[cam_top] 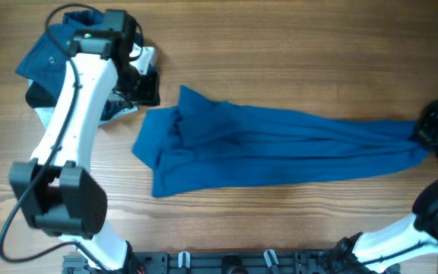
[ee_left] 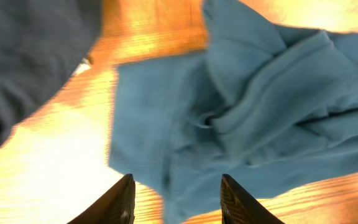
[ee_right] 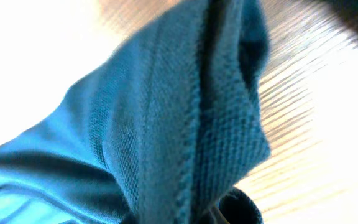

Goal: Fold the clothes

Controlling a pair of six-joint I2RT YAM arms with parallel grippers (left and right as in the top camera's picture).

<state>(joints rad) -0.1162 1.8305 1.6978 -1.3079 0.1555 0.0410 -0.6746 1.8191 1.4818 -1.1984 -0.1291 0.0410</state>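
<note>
A blue shirt (cam_top: 280,148) lies stretched across the wooden table from centre-left to the right edge. My right gripper (cam_top: 424,131) is shut on its right end; the right wrist view is filled with the bunched blue shirt (ee_right: 185,124), and the fingers are hidden by it. My left gripper (cam_top: 147,87) is open and empty, hovering by the shirt's crumpled left end. In the left wrist view the left gripper's two dark fingertips (ee_left: 178,199) stand apart above the shirt's edge (ee_left: 241,112).
A pile of dark blue clothes (cam_top: 48,57) lies at the far left under the left arm, also seen in the left wrist view (ee_left: 30,56). The arm bases stand along the front edge (cam_top: 226,262). Bare wood lies behind the shirt.
</note>
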